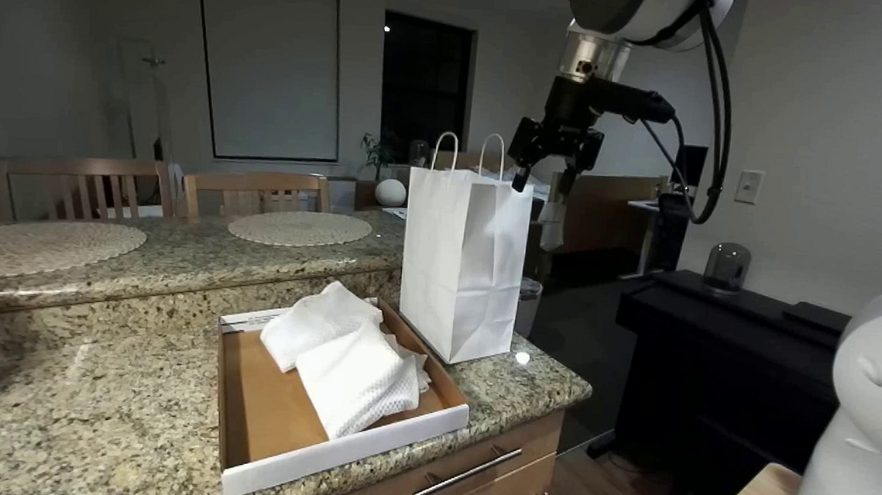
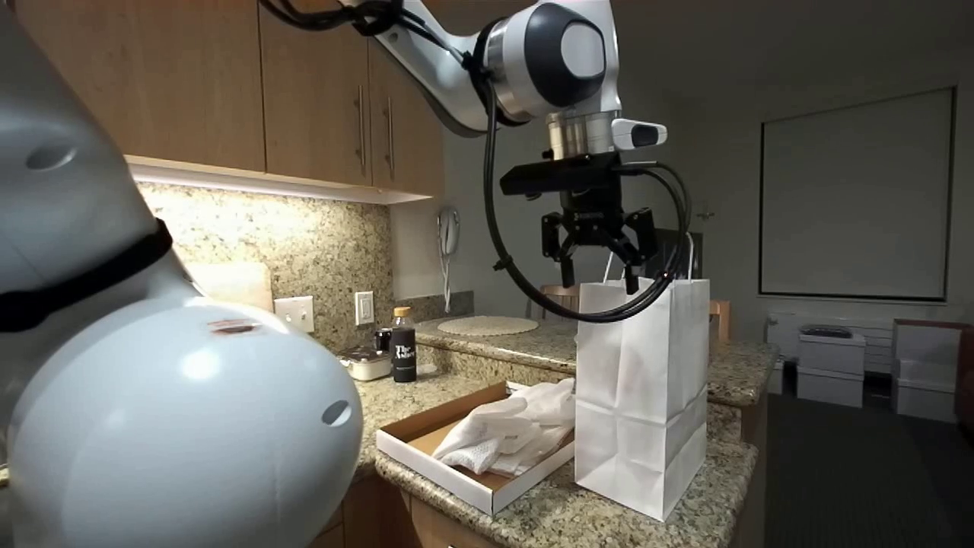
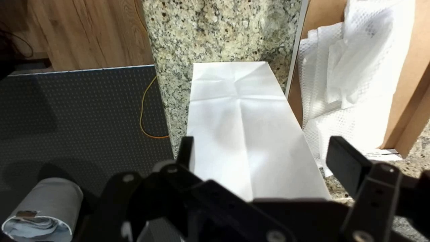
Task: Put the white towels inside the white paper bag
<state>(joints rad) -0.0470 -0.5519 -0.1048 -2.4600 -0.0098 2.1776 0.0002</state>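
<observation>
On the counter the white paper bag (image 1: 440, 263) (image 2: 620, 380) stands upright with its handle loops up; its inside is hidden. Rumpled white towels (image 1: 358, 374) (image 2: 494, 438) lie overlapping in a shallow cardboard tray (image 1: 267, 406) beside it. My gripper (image 1: 543, 181) (image 2: 599, 277) hangs pointing down at about the height of the bag's top, overlapping its upper edge in both exterior views; contact cannot be made out. In the wrist view the gripper (image 3: 265, 154) has its fingers wide apart, nothing held, with a creased bag side showing beyond them and towels to the right.
A raised granite ledge (image 1: 176, 260) with round placemats runs behind the tray. The counter edge (image 1: 567, 392) drops off close to the bag. A dark bottle (image 2: 403, 346) stands farther along the counter. On the floor is a white bin (image 3: 43, 210).
</observation>
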